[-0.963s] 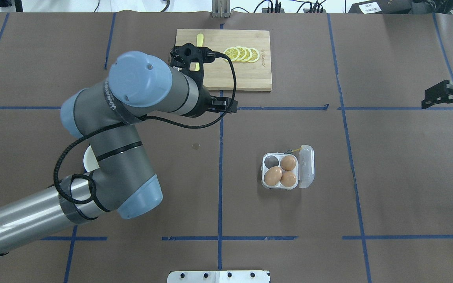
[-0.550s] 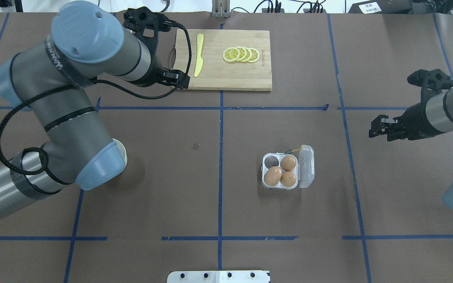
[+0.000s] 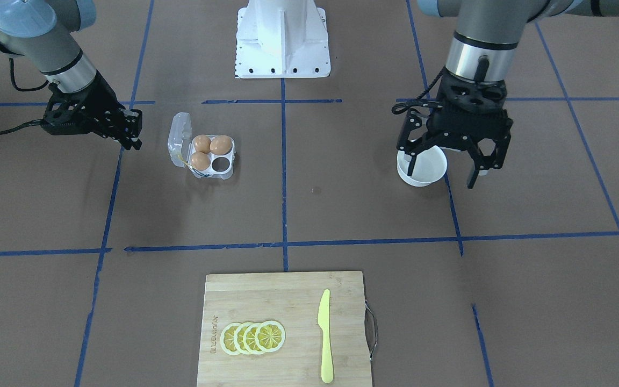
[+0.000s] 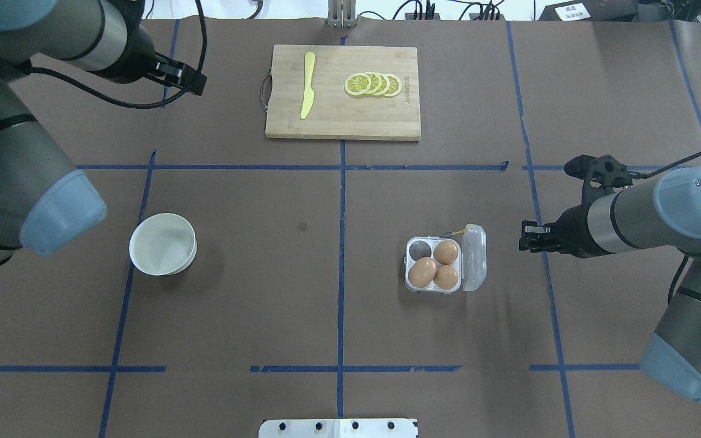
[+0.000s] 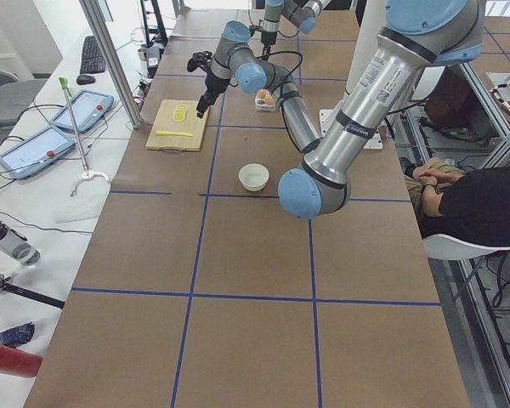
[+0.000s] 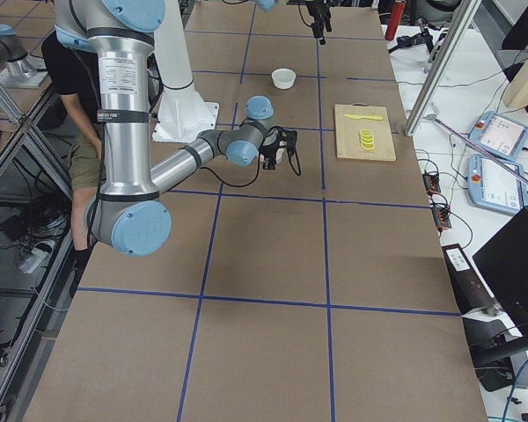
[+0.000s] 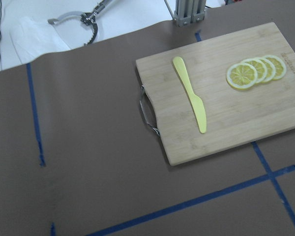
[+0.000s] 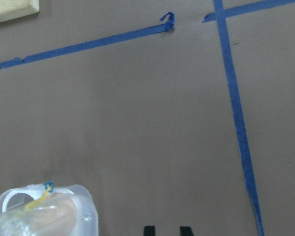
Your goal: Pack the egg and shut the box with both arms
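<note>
The clear egg box (image 4: 475, 258) lies open right of the table's middle, its lid (image 3: 178, 131) folded out beside it. Three orange-brown eggs (image 4: 446, 252) (image 4: 423, 271) (image 4: 446, 277) fill three cups; one cup (image 4: 420, 249) is empty. My right gripper (image 4: 524, 237) (image 3: 136, 130) hovers just beyond the lid, holding nothing, its fingers a narrow gap apart in the right wrist view (image 8: 167, 231). My left gripper (image 3: 442, 174) is wide open and empty, raised high at the back left. It only overlaps the white bowl (image 4: 162, 243) in the front view.
A wooden cutting board (image 4: 375, 121) at the back middle carries a yellow knife (image 4: 306, 85) and lemon slices (image 4: 373, 84). The white pedestal (image 3: 282, 37) stands at the robot's edge. The left arm's elbow (image 4: 58, 213) hangs left of the bowl.
The left arm has swung up and back to the left, uncovering the bowl. The right arm has come in from the right edge to beside the box lid. The eggs and box have not moved.
</note>
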Tool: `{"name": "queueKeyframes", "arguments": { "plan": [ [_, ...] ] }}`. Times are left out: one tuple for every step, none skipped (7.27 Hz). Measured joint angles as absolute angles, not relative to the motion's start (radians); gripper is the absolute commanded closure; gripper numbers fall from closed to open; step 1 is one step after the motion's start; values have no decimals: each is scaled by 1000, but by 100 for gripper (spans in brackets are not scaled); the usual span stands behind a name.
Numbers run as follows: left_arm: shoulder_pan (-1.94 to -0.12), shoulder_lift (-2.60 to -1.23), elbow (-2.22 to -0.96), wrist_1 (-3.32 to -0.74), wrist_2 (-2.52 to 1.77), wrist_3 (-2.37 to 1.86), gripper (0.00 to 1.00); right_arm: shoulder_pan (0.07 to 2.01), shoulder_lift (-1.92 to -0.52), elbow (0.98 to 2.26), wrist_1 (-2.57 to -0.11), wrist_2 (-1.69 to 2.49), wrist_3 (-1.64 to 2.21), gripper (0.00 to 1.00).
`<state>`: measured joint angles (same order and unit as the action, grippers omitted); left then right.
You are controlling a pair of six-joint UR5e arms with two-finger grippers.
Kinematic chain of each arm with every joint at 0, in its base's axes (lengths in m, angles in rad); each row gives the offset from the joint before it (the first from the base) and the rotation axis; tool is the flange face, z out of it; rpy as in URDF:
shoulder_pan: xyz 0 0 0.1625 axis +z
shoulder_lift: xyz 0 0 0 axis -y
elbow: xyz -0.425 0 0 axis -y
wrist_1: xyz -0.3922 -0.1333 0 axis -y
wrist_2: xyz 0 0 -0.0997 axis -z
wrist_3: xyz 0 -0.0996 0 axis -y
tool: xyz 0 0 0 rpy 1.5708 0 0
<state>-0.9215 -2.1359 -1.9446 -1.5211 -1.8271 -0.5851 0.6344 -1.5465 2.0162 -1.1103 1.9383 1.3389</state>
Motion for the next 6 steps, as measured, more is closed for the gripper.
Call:
{"name": "queueKeyframes", "arguments": {
  "plan": [
    [-976,-2114,-1947,-1521,-1848,-506,0,616,-1535,2020,-1106,1932,1346,100],
    [-1016,-2098,-1947,-1520,-1858,-450,0,599,-1511,2020,-1105,1929,1349,100],
    [-1039,-2091,-1946,-1520,-1862,-423,0,582,-1490,2018,-1105,1927,1349,100],
    [-1052,-2089,-1946,-1520,-1866,-412,0,567,-1470,2015,-1106,1927,1350,100],
    [-1061,-2088,-1945,-1520,-1870,-407,0,553,-1438,2005,-1109,1927,1350,100],
    [-1066,-2087,-1945,-1520,-1872,-405,0,543,-1393,1987,-1113,1927,1350,100]
  ]
}}
